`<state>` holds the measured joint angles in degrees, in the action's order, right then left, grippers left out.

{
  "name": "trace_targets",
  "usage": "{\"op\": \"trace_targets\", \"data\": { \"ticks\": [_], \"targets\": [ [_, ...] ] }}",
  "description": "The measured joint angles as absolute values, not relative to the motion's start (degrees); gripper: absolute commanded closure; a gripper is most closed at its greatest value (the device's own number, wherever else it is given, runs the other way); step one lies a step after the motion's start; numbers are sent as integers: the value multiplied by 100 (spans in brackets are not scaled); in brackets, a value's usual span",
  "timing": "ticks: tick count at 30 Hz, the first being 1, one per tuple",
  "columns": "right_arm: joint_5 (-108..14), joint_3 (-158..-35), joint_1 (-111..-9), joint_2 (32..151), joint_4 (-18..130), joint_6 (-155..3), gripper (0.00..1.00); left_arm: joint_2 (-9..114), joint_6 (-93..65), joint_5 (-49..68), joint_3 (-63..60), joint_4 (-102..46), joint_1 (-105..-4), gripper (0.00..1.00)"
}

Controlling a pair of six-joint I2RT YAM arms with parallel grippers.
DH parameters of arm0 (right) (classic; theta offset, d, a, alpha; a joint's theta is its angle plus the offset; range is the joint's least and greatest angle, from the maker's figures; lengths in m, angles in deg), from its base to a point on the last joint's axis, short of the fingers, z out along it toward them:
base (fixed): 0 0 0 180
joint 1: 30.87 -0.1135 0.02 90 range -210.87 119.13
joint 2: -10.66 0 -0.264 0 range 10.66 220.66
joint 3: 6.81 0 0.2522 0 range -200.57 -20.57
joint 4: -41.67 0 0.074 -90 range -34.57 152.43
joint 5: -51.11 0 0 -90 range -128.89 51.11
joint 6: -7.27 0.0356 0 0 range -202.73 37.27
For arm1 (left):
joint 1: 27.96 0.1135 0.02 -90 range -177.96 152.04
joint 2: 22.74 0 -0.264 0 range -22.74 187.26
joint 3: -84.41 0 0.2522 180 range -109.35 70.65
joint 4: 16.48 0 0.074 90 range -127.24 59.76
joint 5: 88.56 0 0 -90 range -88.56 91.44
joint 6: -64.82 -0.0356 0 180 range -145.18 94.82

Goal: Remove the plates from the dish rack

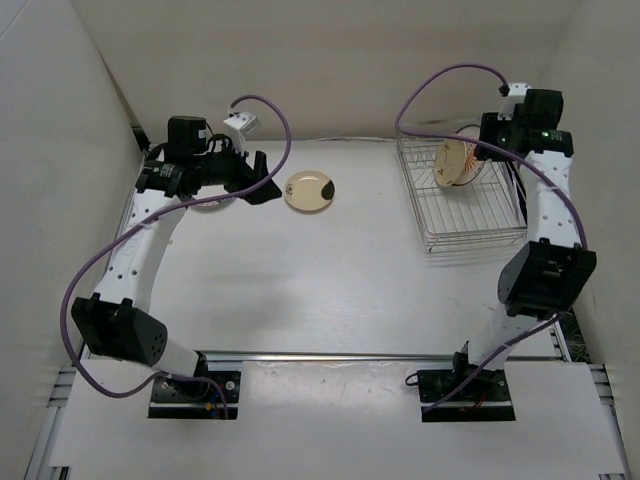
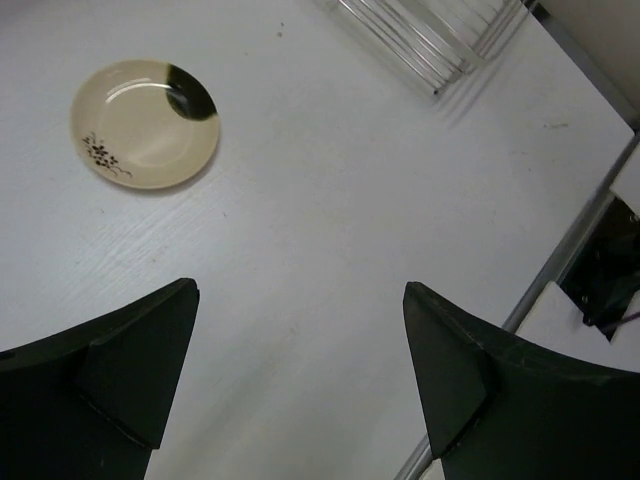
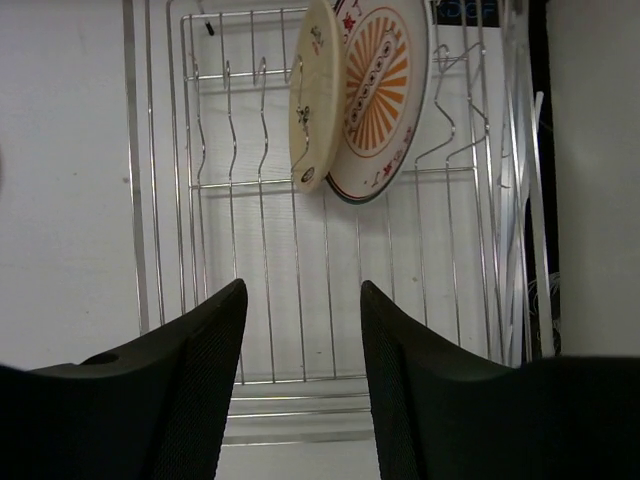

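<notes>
1. Two plates are out! The cream plate (image 2: 140,125) lies flat on the table (image 2: 330,200), ahead of the left pincer (image 2: 300,288) and out past its left finger, well apart from it.
2. The left pincer has its jaws spread wide with nothing between them. Only bare table shows through the gap.
3. Two to go. The tan plate (image 3: 312,100) and the sunburst plate (image 3: 385,100) stand on edge in the dish rack (image 3: 260,183), ahead of the right pincer (image 3: 302,290) and well beyond its fingertips. The tan one is in line with the gap and the sunburst one a touch to the right.
4. The right pincer has its jaws about halfway apart and is empty. It hovers over the near part of the rack and touches neither plate.
5. The tan plate overlaps the sunburst plate's left side. I cannot tell whether they actually touch.
6. Now the looks.
   - The sunburst plate is white, with orange rays round the centre and small red marks near the rim.
   - The tan plate is seen almost edge-on, pale with a few small dark marks.
   - The cream plate is glossy, with a dark blotch on its rim and a little dark sprig.
7. A pale curved edge (image 1: 212,204) peeks out from under the left arm. It is another plate.
8. My call is that the job is about halfway done, and the rest falls to the right pincer.
</notes>
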<state>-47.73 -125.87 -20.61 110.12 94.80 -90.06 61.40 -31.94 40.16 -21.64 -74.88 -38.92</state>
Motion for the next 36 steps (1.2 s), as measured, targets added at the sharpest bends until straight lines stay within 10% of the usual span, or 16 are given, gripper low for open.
{"op": "trace_targets", "data": {
  "ticks": [27, 36],
  "targets": [
    [-4290, -14449, -2377, 13777, 9319, -9363, 53, 7368, -3671, 4396, -2040, -8085, -3897, 5],
    [-4294, -14865, -2406, 14306, 9266, -9321, 86, 7453, -3671, 4445, -2070, -8089, -3897, 5]
  ]
}}
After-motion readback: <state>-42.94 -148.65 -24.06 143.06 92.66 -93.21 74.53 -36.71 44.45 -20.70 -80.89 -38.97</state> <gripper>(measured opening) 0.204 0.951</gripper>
